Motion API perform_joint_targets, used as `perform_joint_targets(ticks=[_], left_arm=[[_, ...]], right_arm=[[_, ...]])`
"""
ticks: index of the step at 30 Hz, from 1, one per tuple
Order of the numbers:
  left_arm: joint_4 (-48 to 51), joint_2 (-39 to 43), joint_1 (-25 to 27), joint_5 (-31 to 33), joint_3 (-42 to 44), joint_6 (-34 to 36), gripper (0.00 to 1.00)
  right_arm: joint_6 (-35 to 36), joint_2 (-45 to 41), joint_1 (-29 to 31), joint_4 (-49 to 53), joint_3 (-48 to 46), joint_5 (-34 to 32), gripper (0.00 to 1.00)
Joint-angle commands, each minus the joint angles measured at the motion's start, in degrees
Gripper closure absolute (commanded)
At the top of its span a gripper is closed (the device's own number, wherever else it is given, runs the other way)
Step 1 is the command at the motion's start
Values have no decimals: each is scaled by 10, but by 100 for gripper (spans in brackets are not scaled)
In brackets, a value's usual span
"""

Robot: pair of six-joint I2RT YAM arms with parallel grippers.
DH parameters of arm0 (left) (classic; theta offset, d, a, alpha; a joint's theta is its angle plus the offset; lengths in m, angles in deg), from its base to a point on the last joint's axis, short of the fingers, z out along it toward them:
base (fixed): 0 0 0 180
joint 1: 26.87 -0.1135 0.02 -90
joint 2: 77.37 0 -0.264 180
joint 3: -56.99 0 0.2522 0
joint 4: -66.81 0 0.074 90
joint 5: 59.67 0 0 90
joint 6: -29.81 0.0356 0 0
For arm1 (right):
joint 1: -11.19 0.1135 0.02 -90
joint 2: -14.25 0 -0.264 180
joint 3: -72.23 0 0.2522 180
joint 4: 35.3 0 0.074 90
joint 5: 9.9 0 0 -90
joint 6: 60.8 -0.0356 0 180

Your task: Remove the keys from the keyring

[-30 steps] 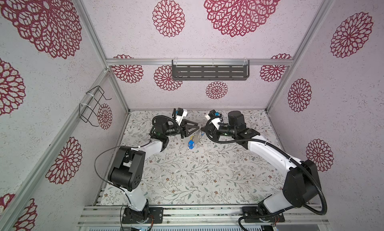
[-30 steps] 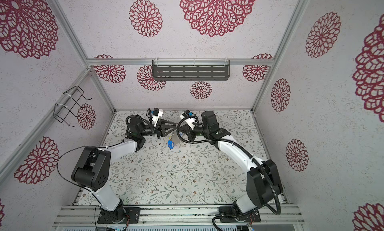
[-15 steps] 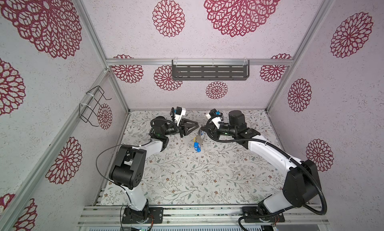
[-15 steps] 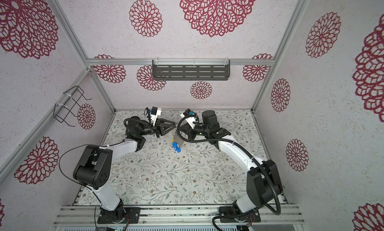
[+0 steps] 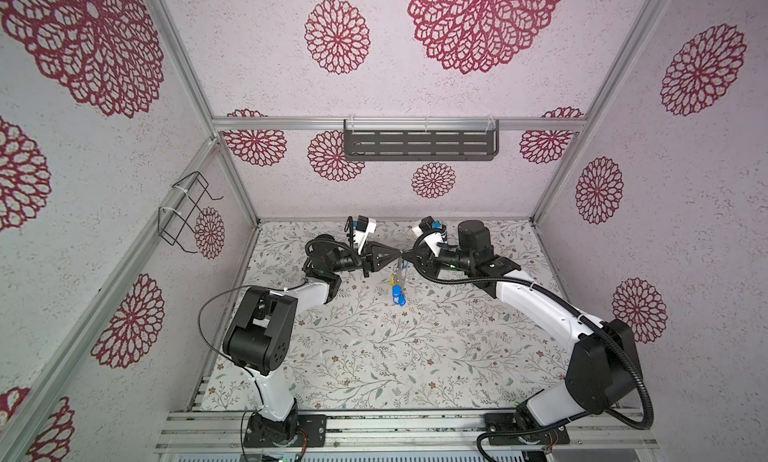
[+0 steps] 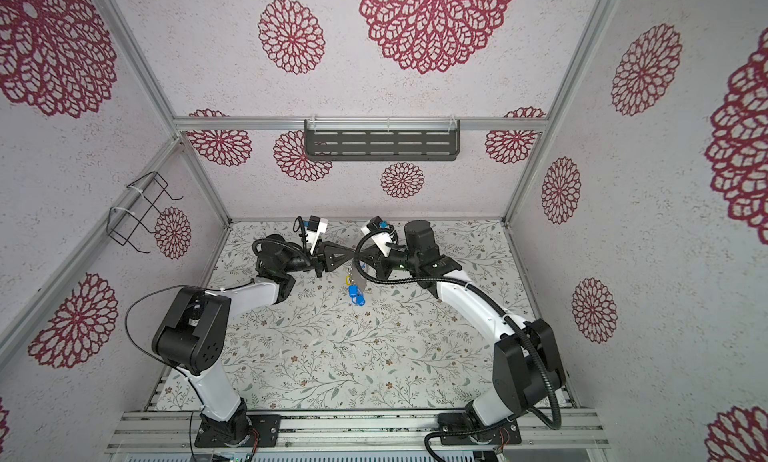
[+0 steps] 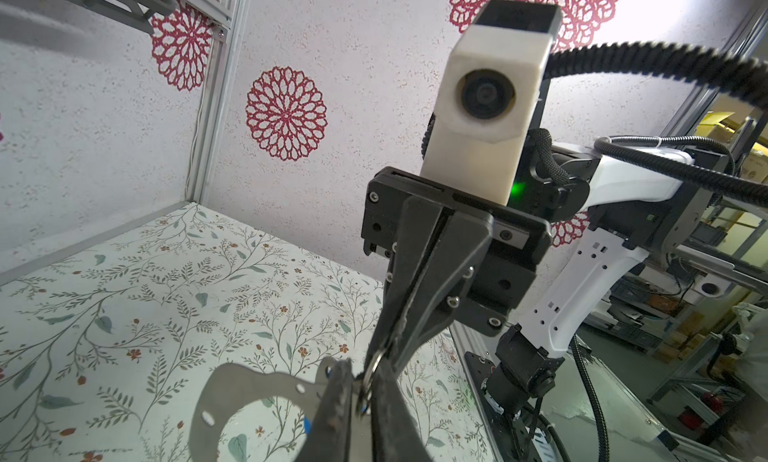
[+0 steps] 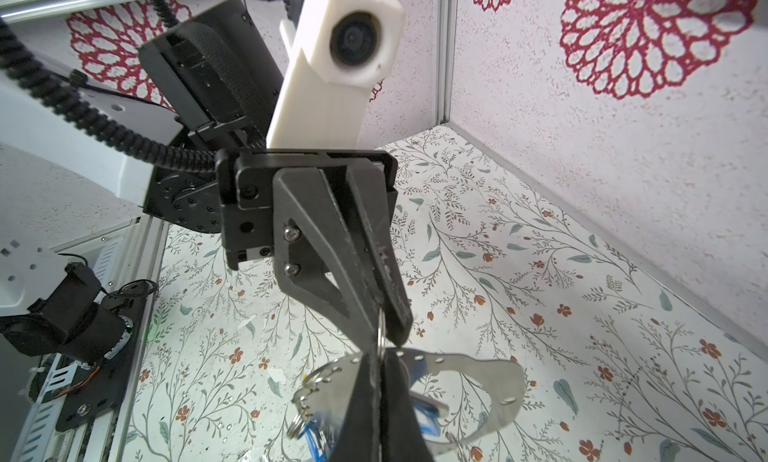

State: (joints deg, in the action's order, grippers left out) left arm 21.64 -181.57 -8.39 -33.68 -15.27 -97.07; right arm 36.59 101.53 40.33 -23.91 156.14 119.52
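Observation:
The grey metal keyring [image 8: 478, 370] hangs edge-on between both grippers at the back middle of the table, a thin sliver in both top views [image 5: 401, 273] [image 6: 359, 278]. My right gripper [image 8: 376, 366] is shut on its rim. My left gripper [image 7: 363, 383], tip to tip with the right, is shut on a small split ring [image 7: 372, 366] at the plate's top edge. The keys with blue tags [image 5: 397, 294] [image 8: 320, 437] dangle under the plate. In both top views the left gripper [image 5: 395, 256] [image 6: 350, 256] meets the right gripper [image 5: 406, 257] [image 6: 358, 258].
The floral table [image 5: 374, 356] lies inside patterned walls. A dark slotted shelf [image 5: 419, 145] hangs on the back wall and a wire rack [image 5: 185, 214] on the left wall. The aluminium rail [image 5: 374, 435] with both arm bases runs along the front.
My left gripper has moved right until it meets the right gripper, and its jaws have closed on the split ring. The hanging keys have shifted slightly right. The right gripper stays shut.

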Motion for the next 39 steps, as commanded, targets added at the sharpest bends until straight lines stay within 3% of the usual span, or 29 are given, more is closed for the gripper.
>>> perform_joint_targets(ticks=[1, 8, 17, 19, 21, 23, 29, 39], left_arm=[[-14, -4, 2, -6, -16, -1, 87], [-16, -5, 4, -9, -19, -6, 100], [-55, -3, 4, -2, -13, -35, 100], [-74, -5, 2, 8, -13, -53, 100], [-85, -6, 1, 11, -13, -67, 100], [-90, -8, 1, 10, -15, -75, 100], [-92, -10, 0, 5, -23, -91, 100], [-95, -15, 2, 5, -39, -91, 100]], right_arm=[[-10, -11, -2, -33, 24, 21, 100], [-12, -12, -3, -33, 23, 19, 100], [-21, -19, -2, -45, 12, 1, 100], [-20, -28, -3, -56, 0, -23, 78], [-14, -41, -2, -67, -16, -57, 65], [-3, -58, -4, -80, -38, -93, 59], [-3, -80, -17, -110, -83, -129, 56], [-24, -41, -1, -110, -61, -67, 53]])
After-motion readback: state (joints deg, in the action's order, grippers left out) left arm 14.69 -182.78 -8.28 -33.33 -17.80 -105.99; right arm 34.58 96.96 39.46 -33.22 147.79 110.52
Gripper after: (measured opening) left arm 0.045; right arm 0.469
